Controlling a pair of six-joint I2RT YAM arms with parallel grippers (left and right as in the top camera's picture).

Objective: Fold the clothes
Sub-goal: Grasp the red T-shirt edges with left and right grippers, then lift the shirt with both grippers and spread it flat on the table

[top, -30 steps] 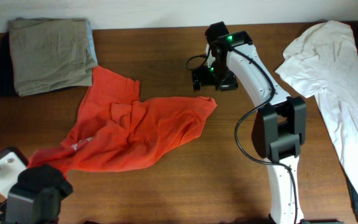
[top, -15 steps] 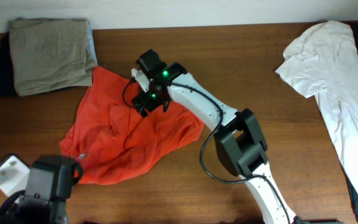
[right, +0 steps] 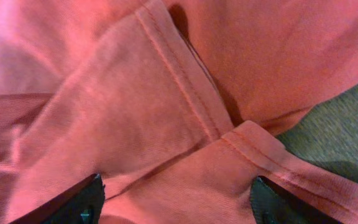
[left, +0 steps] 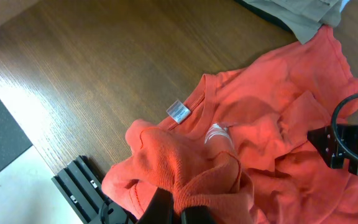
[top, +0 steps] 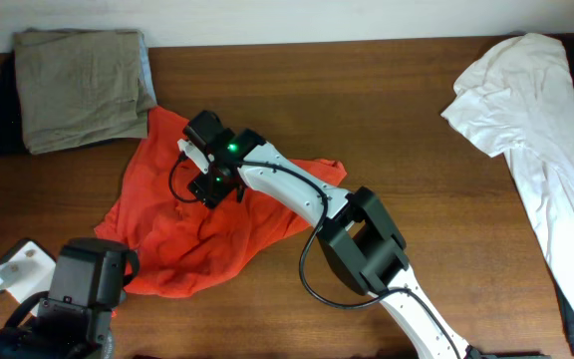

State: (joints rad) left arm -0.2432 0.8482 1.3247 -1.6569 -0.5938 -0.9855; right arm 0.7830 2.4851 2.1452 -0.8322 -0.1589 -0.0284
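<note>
The red-orange T-shirt (top: 247, 214) lies crumpled on the table, left of centre. In the left wrist view its white neck tag (left: 179, 112) and a bit of white lettering (left: 218, 132) show. My left gripper (left: 179, 214) is shut on a bunched fold of the T-shirt (left: 191, 168); in the overhead view it (top: 120, 271) sits at the shirt's front left corner. My right gripper (top: 205, 184) hovers low over the shirt's left-centre part. In the right wrist view its fingers (right: 179, 205) are wide open, with only hemmed shirt fabric (right: 166, 112) between them.
Khaki-grey folded garments (top: 83, 85) lie at the back left, touching the shirt's back corner; they also show in the left wrist view (left: 297, 15). A white garment (top: 531, 120) is spread along the right side. Bare wooden table (top: 387, 110) lies between them.
My right arm has swung left from the back centre to over the shirt's left-centre part. The shirt's front left part has bunched toward my left gripper.
</note>
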